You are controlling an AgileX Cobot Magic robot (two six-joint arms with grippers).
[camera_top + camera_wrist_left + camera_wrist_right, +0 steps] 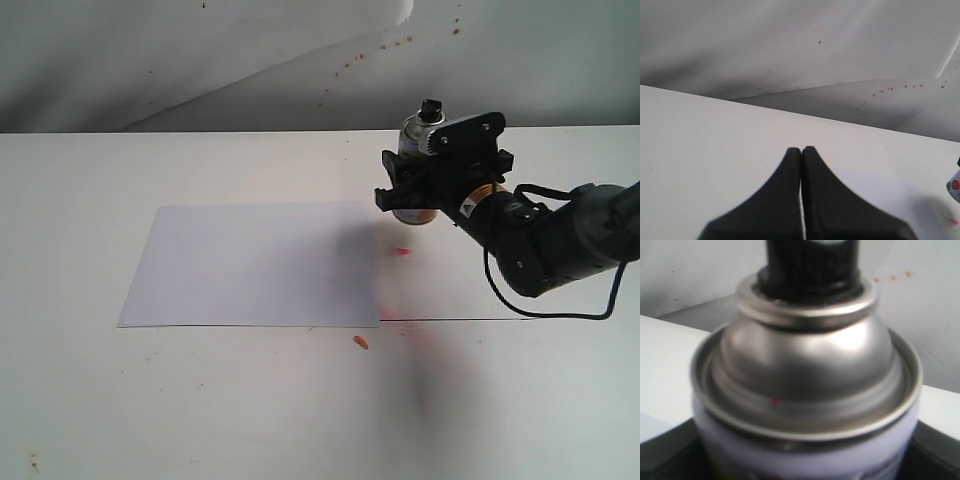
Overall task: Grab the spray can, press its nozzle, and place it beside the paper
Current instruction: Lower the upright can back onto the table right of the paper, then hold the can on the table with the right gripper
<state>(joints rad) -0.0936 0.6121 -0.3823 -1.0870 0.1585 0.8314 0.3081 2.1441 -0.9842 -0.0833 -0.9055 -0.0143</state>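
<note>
My right gripper [420,190] is shut on the spray can [413,137], which stands upright just right of the paper's far right corner. Whether its base touches the table I cannot tell. The can's metal shoulder [807,370] fills the right wrist view. Its black nozzle [431,108] sticks up above the gripper, and that same nozzle [812,262] reaches the frame edge. The white paper [255,262] lies flat left of the can. My left gripper [801,150] is shut on nothing and hangs over bare table; it does not show in the exterior view. A dotted sliver of the can [955,185] shows at the left wrist view's edge.
Small orange-red specks lie on the table: one [402,251] just right of the paper, another [360,342] near its front right corner. A grey backdrop [250,50] with red spots stands behind the white table [200,400]. A dark seam [450,320] crosses the table under the right arm.
</note>
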